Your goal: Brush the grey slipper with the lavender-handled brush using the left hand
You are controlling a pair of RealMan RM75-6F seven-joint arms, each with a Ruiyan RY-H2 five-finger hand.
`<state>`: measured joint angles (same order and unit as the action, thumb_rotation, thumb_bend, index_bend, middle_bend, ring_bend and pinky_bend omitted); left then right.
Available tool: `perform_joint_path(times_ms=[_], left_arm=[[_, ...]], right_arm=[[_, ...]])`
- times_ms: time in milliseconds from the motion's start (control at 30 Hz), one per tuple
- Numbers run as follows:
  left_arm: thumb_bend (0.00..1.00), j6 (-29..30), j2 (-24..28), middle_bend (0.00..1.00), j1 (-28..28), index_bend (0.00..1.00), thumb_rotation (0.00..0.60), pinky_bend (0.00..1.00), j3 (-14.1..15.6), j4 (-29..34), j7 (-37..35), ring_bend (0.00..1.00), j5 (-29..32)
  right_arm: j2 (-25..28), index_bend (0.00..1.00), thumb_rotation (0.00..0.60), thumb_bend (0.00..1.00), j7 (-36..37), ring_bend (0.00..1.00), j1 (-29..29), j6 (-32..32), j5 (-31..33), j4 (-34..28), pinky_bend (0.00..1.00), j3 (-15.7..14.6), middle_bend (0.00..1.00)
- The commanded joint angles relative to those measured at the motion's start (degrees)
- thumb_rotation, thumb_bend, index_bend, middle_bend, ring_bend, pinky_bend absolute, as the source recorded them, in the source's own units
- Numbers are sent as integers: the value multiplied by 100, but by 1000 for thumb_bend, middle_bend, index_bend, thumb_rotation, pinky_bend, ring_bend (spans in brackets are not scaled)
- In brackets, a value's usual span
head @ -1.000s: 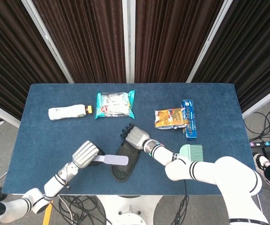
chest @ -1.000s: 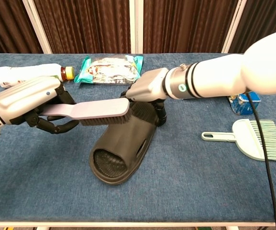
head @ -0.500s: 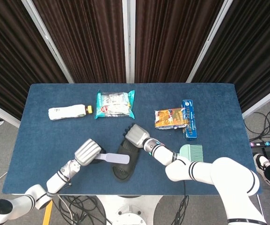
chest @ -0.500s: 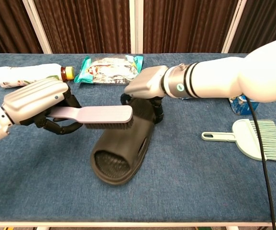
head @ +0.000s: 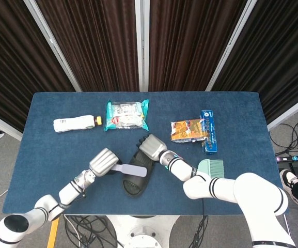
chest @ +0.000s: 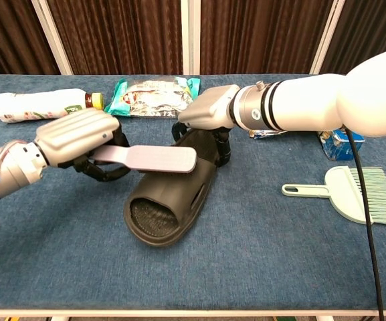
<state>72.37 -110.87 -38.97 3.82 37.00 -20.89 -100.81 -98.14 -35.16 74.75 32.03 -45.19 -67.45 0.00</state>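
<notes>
The grey slipper lies on the blue table, its open end toward the front edge. My left hand grips the handle of the lavender-handled brush, whose flat head lies across the slipper's upper. My right hand holds the slipper's far end, fingers curled down over it.
A white bottle and a foil snack bag lie at the back left. A green dustpan brush sits at the right, a blue box and an orange packet behind it.
My left hand has carried the brush rightward and further onto the slipper's upper. The slipper has shifted slightly. My right hand keeps its hold on the far end.
</notes>
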Motion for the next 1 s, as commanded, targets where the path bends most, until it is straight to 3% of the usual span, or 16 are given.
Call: perform_joint_path(times_ms=[33,333,533,733,1000], left_arm=[[441,15,61,1000,10,1000,600,1000,212,83,24,1000,-146],[452,390,495,1000,194,1000,600,1000,440,769,160,1000,-268],[453,292,653,1000,126,1000,600,1000,65,1084,-44,1000,120],[453,-202,477,1000,-41,1000,600,1000,-216,885,-56,1000,490],[453,-387,342,1000,-18,1000,600,1000,186,638,282,1000,229]], right_arm=[[-29,488,600,179,-9,225,23,1,56,39,232,6,434],[-126,488,600,181,6,225,70,-36,131,168,234,-4,434],[-107,488,600,178,9,225,76,-29,114,122,235,-35,433],[-71,488,600,177,-36,225,90,6,186,69,235,-71,434],[-70,488,600,180,-33,225,112,5,236,75,236,-81,434]])
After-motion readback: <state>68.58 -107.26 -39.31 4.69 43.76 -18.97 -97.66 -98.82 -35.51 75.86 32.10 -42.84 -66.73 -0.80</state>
